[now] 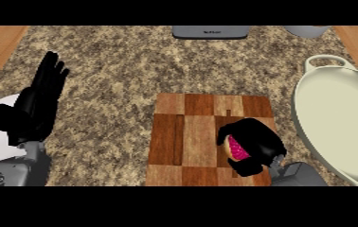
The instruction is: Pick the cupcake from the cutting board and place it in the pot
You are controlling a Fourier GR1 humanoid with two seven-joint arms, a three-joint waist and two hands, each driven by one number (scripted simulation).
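Cupcake (236,151), pink face turned left, sits gripped by right hand (259,140).

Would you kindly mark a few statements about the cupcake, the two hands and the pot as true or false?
1. The right hand curls round the cupcake. True.
2. The cupcake is in the pot. False: it is over the cutting board, inside the right hand.
3. The left hand holds a spoon. False: it rests open at the view's left, holding nothing.
4. The pot lies to the right of the cutting board. True.
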